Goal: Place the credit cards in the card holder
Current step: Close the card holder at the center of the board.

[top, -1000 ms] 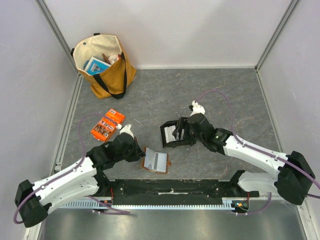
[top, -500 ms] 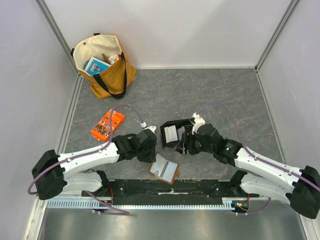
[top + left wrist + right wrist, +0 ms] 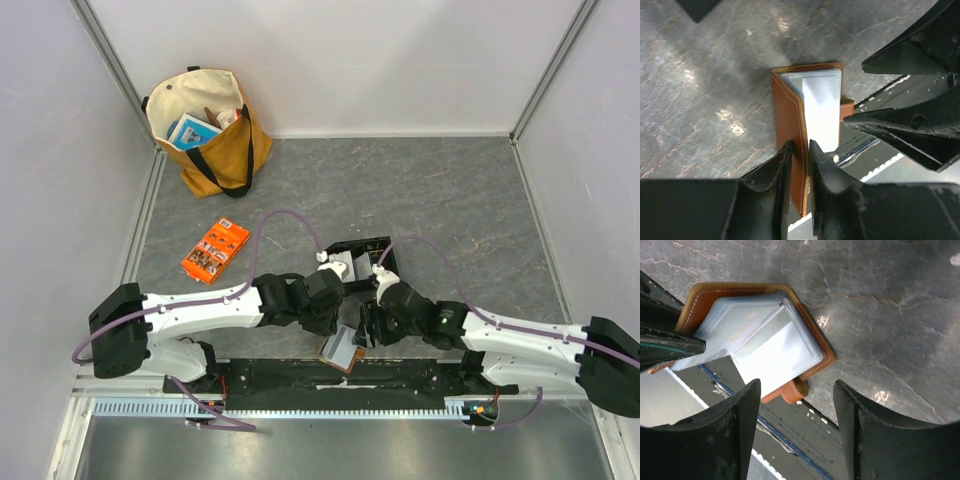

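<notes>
The brown card holder (image 3: 341,350) lies open at the table's near edge, its pale sleeves up and its clasp tab over the black rail. My left gripper (image 3: 333,320) is shut on its brown cover (image 3: 787,105), with the fingertips (image 3: 800,145) pinching the stitched edge. My right gripper (image 3: 362,330) is open and empty, just right of the holder. In the right wrist view the holder (image 3: 765,340) lies ahead of the open jaws (image 3: 797,390). The white credit cards (image 3: 340,267) lie in the black tray (image 3: 365,247) behind both grippers.
A tan tote bag (image 3: 205,130) with items stands at the back left. An orange printed packet (image 3: 215,250) lies on the left of the grey table. The black rail (image 3: 330,378) runs along the near edge. Grey walls close three sides.
My left gripper has moved right and toward the near edge, taking the card holder with it. My right gripper has left the black tray and come down beside the holder.
</notes>
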You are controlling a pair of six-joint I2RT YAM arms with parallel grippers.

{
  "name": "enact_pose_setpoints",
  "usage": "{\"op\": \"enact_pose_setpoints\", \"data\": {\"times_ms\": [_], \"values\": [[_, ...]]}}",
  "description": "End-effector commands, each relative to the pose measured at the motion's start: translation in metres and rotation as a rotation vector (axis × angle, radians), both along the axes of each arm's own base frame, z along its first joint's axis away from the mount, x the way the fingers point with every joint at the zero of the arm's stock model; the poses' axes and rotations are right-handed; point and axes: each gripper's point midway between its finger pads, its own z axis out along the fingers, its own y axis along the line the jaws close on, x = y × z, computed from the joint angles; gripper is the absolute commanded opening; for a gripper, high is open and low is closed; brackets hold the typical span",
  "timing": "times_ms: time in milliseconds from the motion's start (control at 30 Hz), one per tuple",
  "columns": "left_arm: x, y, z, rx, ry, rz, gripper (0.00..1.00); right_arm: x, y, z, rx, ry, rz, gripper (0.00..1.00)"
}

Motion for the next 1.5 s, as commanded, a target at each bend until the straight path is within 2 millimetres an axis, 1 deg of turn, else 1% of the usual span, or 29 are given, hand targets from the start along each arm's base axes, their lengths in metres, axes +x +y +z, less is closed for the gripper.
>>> {"op": "enact_pose_setpoints", "data": {"times_ms": [0,67,133,167,200,233,267,300,333,400,500,533,567,633,700,767,800,833,867,900,933,1000,1033,1133,1233,1300,1400,1433,1467], "values": [[-0.005,-0.035,0.019,-0.077,-0.034,-0.051,0.25,-0.002,-0.01,0.004,0.044,0.004,-0.088,0.67],[-0.014,-0.046,0.017,-0.084,-0.018,-0.09,0.26,-0.006,-0.016,-0.001,0.021,0.03,-0.102,0.66],[-0.025,-0.061,0.019,-0.108,0.007,-0.137,0.26,-0.01,-0.021,-0.006,-0.006,0.065,-0.125,0.66],[-0.029,-0.064,0.02,-0.108,0.003,-0.15,0.27,-0.007,-0.027,-0.008,-0.025,0.071,-0.176,0.66],[-0.031,-0.067,0.02,-0.109,0.003,-0.151,0.29,-0.005,-0.037,-0.012,-0.063,0.075,-0.226,0.66],[-0.033,-0.069,0.019,-0.12,0.01,-0.156,0.32,-0.003,-0.044,-0.011,-0.078,0.068,-0.259,0.67],[-0.038,-0.072,0.019,-0.144,0.03,-0.179,0.34,0.001,-0.054,-0.009,-0.102,0.055,-0.322,0.66],[-0.045,-0.077,0.02,-0.174,0.055,-0.209,0.37,0.006,-0.068,-0.01,-0.139,0.043,-0.395,0.64],[-0.049,-0.081,0.022,-0.194,0.073,-0.234,0.37,0.008,-0.074,-0.006,-0.132,0.036,-0.433,0.63],[-0.055,-0.083,0.021,-0.201,0.094,-0.242,0.38,0.008,-0.08,-0.003,-0.12,0.032,-0.474,0.62],[-0.058,-0.083,0.02,-0.218,0.105,-0.24,0.41,0.003,-0.08,-0.002,-0.116,0.052,-0.461,0.6],[-0.058,-0.082,0.019,-0.218,0.107,-0.237,0.41,-0.001,-0.078,-0.003,-0.122,0.066,-0.432,0.58],[-0.056,-0.079,0.017,-0.205,0.102,-0.213,0.41,-0.005,-0.074,-0.004,-0.12,0.079,-0.394,0.51],[-0.052,-0.072,0.017,-0.208,0.088,-0.178,0.41,-0.016,-0.063,-0.006,-0.109,0.116,-0.292,0.48],[-0.056,-0.072,0.019,-0.236,0.095,-0.194,0.43,-0.025,-0.055,-0.009,-0.106,0.147,-0.239,0.47],[-0.06,-0.074,0.017,-0.24,0.12,-0.205,0.48,-0.029,-0.049,-0.01,-0.096,0.157,-0.216,0.47],[-0.062,-0.074,0.011,-0.226,0.136,-0.211,0.47,-0.029,-0.044,-0.009,-0.079,0.161,-0.211,0.46],[-0.063,-0.074,0.004,-0.207,0.154,-0.208,0.46,-0.03,-0.042,-0.011,-0.07,0.17,-0.212,0.45],[-0.065,-0.074,-0.004,-0.189,0.174,-0.211,0.42,-0.032,-0.04,-0.014,-0.068,0.183,-0.212,0.43],[-0.068,-0.074,-0.011,-0.168,0.195,-0.219,0.36,-0.032,-0.035,-0.015,-0.055,0.188,-0.207,0.42],[-0.069,-0.072,-0.017,-0.154,0.207,-0.214,0.34,-0.034,-0.036,-0.02,-0.067,0.199,-0.213,0.41],[-0.069,-0.067,-0.027,-0.126,0.215,-0.189,0.32,-0.035,-0.032,-0.026,-0.071,0.207,-0.21,0.39],[-0.068,-0.064,-0.03,-0.117,0.212,-0.174,0.32,-0.042,-0.028,-0.028,-0.067,0.235,-0.184,0.38],[-0.059,-0.054,-0.031,-0.099,0.17,-0.123,0.32,-0.046,-0.017,-0.031,-0.054,0.253,-0.154,0.37],[-0.053,-0.042,-0.037,-0.059,0.143,-0.09,0.33,-0.044,0.001,-0.029,-0.012,0.256,-0.138,0.37],[-0.049,-0.031,-0.045,-0.021,0.145,-0.071,0.33,-0.039,0.011,-0.028,0.012,0.26,-0.159,0.37],[-0.039,-0.007,-0.062,0.067,0.138,-0.015,0.33,-0.024,0.024,-0.024,0.025,0.222,-0.2,0.38],[-0.031,0.001,-0.067,0.083,0.122,0.011,0.33,-0.021,0.029,-0.024,0.027,0.218,-0.203,0.38],[-0.029,0.006,-0.071,0.087,0.123,0.02,0.33,-0.01,0.033,-0.022,0.033,0.182,-0.233,0.38]]}}
